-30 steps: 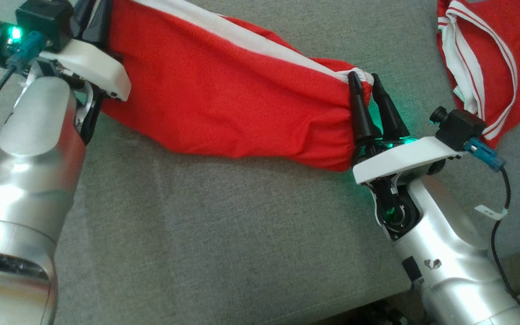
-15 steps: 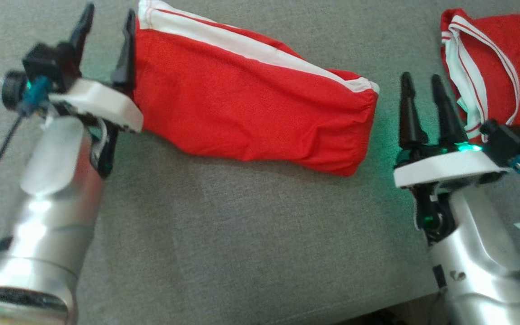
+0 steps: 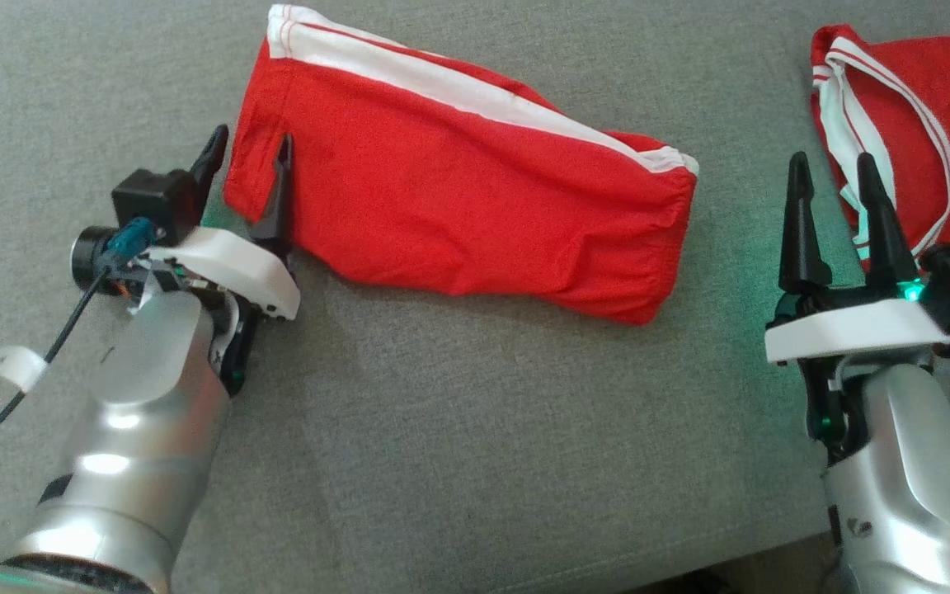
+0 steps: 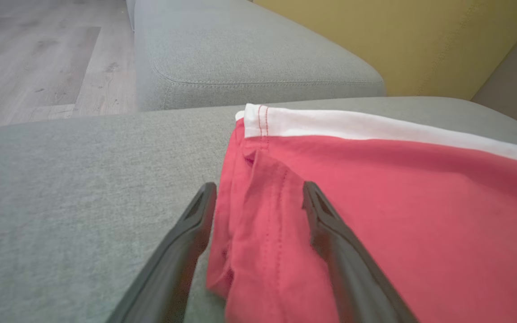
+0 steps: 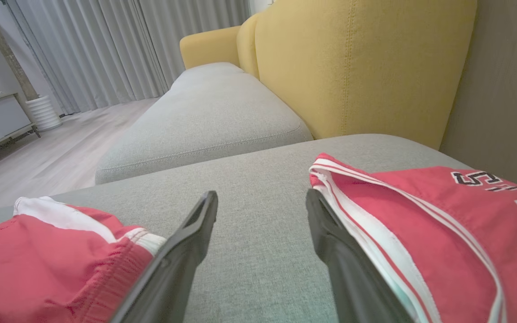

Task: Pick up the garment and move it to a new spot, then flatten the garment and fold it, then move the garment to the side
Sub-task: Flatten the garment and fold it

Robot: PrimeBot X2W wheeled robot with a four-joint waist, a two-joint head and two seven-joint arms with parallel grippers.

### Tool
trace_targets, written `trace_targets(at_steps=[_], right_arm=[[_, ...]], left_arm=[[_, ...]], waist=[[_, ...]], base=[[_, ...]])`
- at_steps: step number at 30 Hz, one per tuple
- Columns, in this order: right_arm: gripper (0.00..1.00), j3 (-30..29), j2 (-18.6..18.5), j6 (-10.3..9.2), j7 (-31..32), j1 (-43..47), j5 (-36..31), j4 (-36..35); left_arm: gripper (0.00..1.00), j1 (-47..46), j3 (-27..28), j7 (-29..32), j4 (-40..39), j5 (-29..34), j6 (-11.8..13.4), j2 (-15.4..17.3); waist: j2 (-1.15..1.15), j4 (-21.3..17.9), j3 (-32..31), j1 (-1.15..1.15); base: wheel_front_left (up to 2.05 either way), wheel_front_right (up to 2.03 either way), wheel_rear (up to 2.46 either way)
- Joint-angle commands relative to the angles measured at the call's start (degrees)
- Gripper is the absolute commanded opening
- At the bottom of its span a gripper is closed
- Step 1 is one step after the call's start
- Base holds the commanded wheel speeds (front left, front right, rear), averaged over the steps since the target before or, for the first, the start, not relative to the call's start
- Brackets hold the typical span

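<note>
Left claw [image 3: 251, 139]: held open at the garment's hem end; its 2 dark fingers are spread wide, and the garment's folded edge is seen lying loose between them, nothing being pinched.
Right claw [image 3: 830, 158]: also held open, just off the garment's waistband end and clear of the cloth; bare seat is seen between its 2 fingers and nothing is gripped.
Sofa seat [image 3: 475, 429]: grey woven fabric, on which the garment is laid.
Garment [image 3: 458, 190]: red shorts, laid out as 1 long folded strip between the 2 claws; a white stripe is carried along the far edge, the gathered waistband is turned towards the right claw, and shallow wrinkles are seen across the cloth.
Jersey [image 3: 920, 124]: a 2nd red piece with white trim and dark lettering, past the garment's waistband end and apart from it; whether it is touched by the right claw cannot be told.
Far cushion [image 5: 204, 116]: grey, beyond the garment.
Backrest [image 5: 366, 67]: mustard yellow, behind the garment.
Floor [image 4: 29, 58]: pale wood, past the garment's hem end.
</note>
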Motion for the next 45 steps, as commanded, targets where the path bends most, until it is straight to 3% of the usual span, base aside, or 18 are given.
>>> trace_targets(at_steps=[1, 7, 16, 17, 18, 19, 25, 30, 37, 44, 45], right_arm=[[1.00, 0.5, 0.3, -0.05, -0.2, 0.4, -0.1, -1.9], [1.00, 0.3, 0.3, -0.05, -0.2, 0.3, 0.4, -2.0], [1.00, 1.0, 0.3, -0.05, -0.2, 0.2, 1.7, -1.4], [1.00, 1.1, 0.3, -0.05, -0.2, 0.1, 1.8, -1.3], [1.00, 1.1, 0.3, -0.05, -0.2, 0.1, 1.8, -1.1], [1.00, 1.0, 0.3, -0.05, -0.2, 0.1, 1.9, -1.0], [1.00, 0.1, 0.3, -0.05, -0.2, 1.3, 1.2, 0.1], [1.00, -0.4, 0.3, -0.05, -0.2, 4.2, 0.2, 1.5], [1.00, 0.7, 0.3, -0.05, -0.2, 8.0, 0.2, 4.0], [1.00, 2.1, 0.3, -0.05, -0.2, 9.7, 0.7, 4.6], [1.00, 2.2, 0.3, -0.05, -0.2, 9.6, 0.8, 4.6]], left_arm=[[1.00, -2.8, 0.0, 0.0, 0.2, -1.0, 0.1, 1.5], [1.00, -6.2, -2.3, 0.1, 6.0, -1.5, 0.1, 2.5], [1.00, -8.1, -4.5, 3.5, 13.1, -2.4, 0.1, 0.7], [0.73, -8.2, -4.8, 4.1, 13.6, -2.7, 0.1, 0.5], [0.11, -8.1, -5.1, 4.4, 14.0, -2.8, 0.1, 0.3], [0.00, -7.9, -5.2, 4.5, 14.1, -3.3, 0.1, 0.1], [0.00, -5.5, -4.1, 1.1, 14.8, -5.3, 0.4, -0.6], [0.00, -0.8, -2.2, -0.2, 13.3, -6.7, 2.1, -1.7], [0.00, 10.3, 1.7, -0.3, 3.6, -6.5, 5.7, -1.8], [0.00, 18.3, 3.5, -0.3, -2.9, -4.9, 8.0, -2.6], [0.06, 18.9, 3.8, -0.3, -3.7, -4.4, 8.3, -2.6]], waist=[[0.00, -0.2, 0.4, 0.00], [0.00, -0.8, 1.3, 0.00], [0.00, -1.2, 1.7, 0.00], [0.00, -1.2, 1.7, 0.00], [0.00, -1.1, 1.4, 0.00], [0.00, -1.0, 1.2, 0.00], [0.00, 1.2, -2.7, 0.00], [0.00, 4.6, -7.6, 0.00], [0.00, 8.6, -13.6, 0.00], [0.00, 11.0, -14.7, 0.00], [0.00, 11.2, -14.6, 0.00]], base=[[0.00, 0.00, 0.00], [0.00, 0.00, 0.00], [0.00, 0.00, 0.00], [0.00, 0.00, 0.00], [0.00, 0.00, 0.00], [0.00, 0.00, 0.00], [0.00, 0.00, 0.00], [0.00, 0.00, 0.00], [0.00, 0.00, 0.00], [0.00, 0.00, 0.00], [0.00, 0.00, 0.00]])
